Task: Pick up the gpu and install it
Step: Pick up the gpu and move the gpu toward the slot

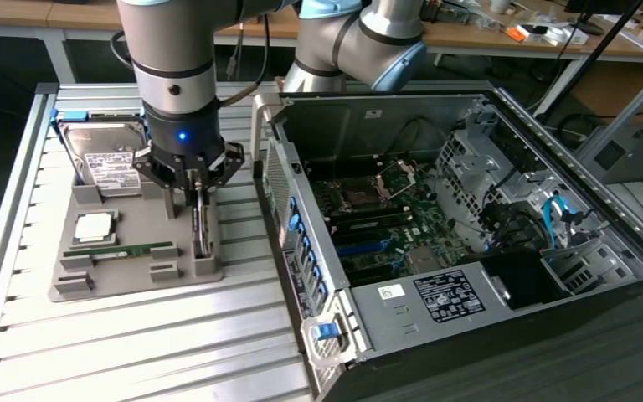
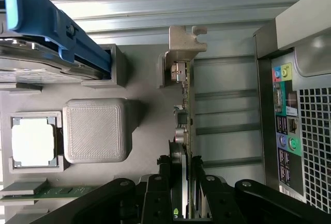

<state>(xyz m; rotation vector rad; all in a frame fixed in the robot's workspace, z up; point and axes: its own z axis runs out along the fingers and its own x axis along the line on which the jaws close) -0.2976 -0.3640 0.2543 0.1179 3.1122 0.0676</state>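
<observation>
**While the gpu (image 1: pixel 202 234) stands gripped, installation has not begun**

When we read the exterior view from its left, we meet first the grey tray (image 1: pixel 110 286), carrying the hard drive (image 1: pixel 104 163) and the memory stick (image 1: pixel 120 249). Next is the gripper (image 1: pixel 193 205), its fingers (image 2: pixel 199 182) set against both faces of the gpu, which stands on edge in its tray slot. We judge the grasp made, with lift and seating left. The card's long axis runs along the tray, roughly parallel to the open computer case (image 1: pixel 467 209) at the right. Its bracket (image 2: pixel 182 45) points toward the hard-drive end.
</observation>
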